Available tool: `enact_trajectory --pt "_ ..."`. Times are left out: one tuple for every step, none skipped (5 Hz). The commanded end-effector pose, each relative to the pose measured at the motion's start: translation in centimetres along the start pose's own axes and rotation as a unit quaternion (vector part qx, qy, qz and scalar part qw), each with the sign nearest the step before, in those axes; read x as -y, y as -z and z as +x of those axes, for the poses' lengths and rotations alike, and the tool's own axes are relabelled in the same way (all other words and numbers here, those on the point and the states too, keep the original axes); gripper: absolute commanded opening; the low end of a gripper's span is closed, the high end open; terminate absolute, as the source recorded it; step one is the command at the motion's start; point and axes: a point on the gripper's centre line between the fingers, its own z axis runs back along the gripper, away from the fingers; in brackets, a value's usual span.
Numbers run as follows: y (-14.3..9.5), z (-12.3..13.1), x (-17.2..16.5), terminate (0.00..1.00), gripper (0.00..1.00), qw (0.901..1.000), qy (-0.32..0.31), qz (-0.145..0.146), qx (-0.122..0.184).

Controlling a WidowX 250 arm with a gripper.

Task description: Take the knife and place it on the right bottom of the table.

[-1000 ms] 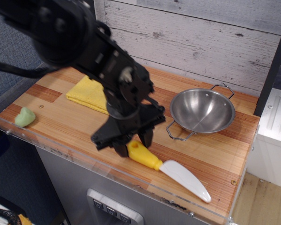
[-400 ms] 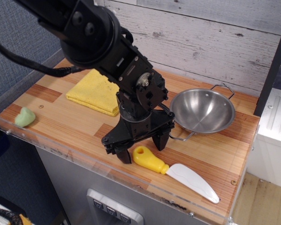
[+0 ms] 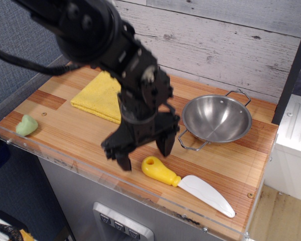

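The knife [image 3: 175, 179], with a bulbous yellow handle and a curved white blade, lies flat on the wooden table [image 3: 65, 128] near the front right edge, blade pointing right. My black gripper [image 3: 142, 152] hangs above and just left of the handle, jaws wide open and empty, not touching the knife.
A steel bowl with wire handles [image 3: 216, 119] stands at the back right. A folded yellow cloth [image 3: 99, 98] lies at the back left, partly behind my arm. A small green object [image 3: 26, 125] sits at the front left. A clear acrylic rim [image 3: 90, 173] runs along the front.
My gripper let go of the knife handle, opened, and rose, shifting slightly left. The knife slid a little right between the first two frames and now lies still.
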Motion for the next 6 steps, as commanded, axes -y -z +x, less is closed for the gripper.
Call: enact_trajectory --pt "-5.0 2.4 0.3 0.00 1.00 0.9979 -0.010 -0.048 0.043" --pt "-7.4 3.0 -0.5 0.00 1.00 0.9958 -0.015 -0.078 0.045" --pt "-9.0 2.9 -1.6 0.00 1.00 0.9950 0.016 -0.082 0.055" --pt "-9.0 2.9 -1.6 0.00 1.00 0.9950 0.016 -0.082 0.055" --pt "-9.0 2.9 -1.6 0.00 1.00 0.9950 0.016 -0.082 0.055" --pt "-9.0 2.9 -1.6 1.00 1.00 0.9950 0.016 -0.082 0.055"
